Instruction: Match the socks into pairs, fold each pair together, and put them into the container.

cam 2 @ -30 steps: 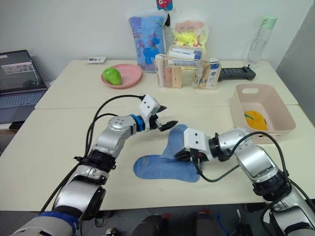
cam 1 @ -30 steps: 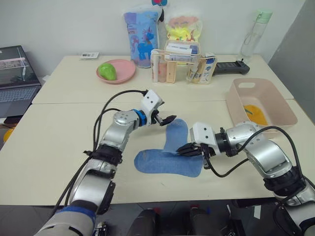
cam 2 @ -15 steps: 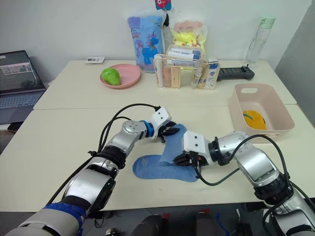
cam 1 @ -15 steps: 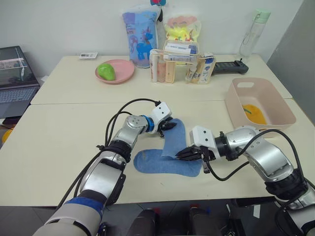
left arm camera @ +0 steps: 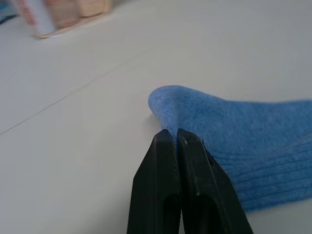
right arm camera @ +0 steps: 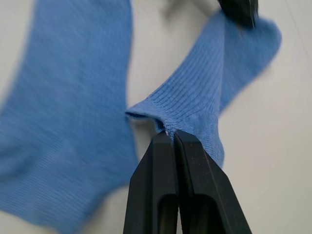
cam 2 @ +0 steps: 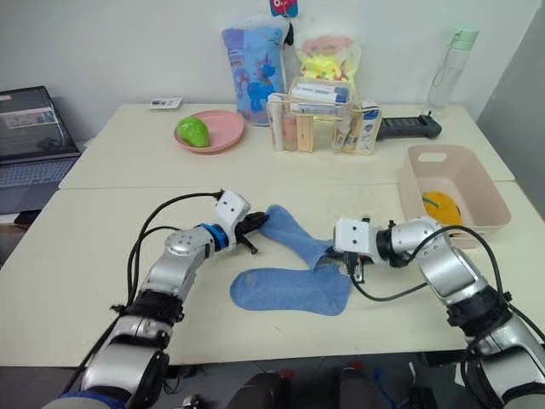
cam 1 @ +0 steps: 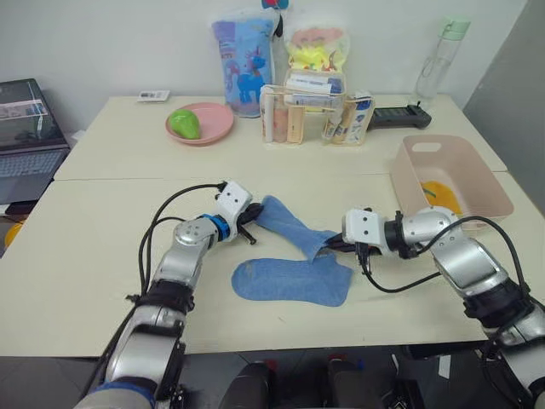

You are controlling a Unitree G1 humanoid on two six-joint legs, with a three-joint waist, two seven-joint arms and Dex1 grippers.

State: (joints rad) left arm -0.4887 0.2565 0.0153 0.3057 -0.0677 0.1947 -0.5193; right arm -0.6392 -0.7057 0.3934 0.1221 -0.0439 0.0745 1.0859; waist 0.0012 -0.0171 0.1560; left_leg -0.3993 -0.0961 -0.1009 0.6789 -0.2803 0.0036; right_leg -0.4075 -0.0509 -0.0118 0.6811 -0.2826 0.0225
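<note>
Both pincers are clamped on one light blue sock (cam 1: 289, 228), left pincer (cam 1: 252, 223) at one end, right pincer (cam 1: 329, 247) at the other. Its mate (cam 1: 289, 281) lies flat on the worktop (cam 1: 77, 247) below. The pink container (cam 1: 490, 183) holds something yellow (cam 1: 441, 198), probably socks.

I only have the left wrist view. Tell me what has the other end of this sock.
Observer: The right tool is shut on the far end of the held light blue sock.
Operator: Give me where its match is.
Observer: The second light blue sock lies flat on the table, just nearer the robot.
Operator: Report the container.
Observer: The pink container sits on the robot's right; something yellow lies inside.
</note>
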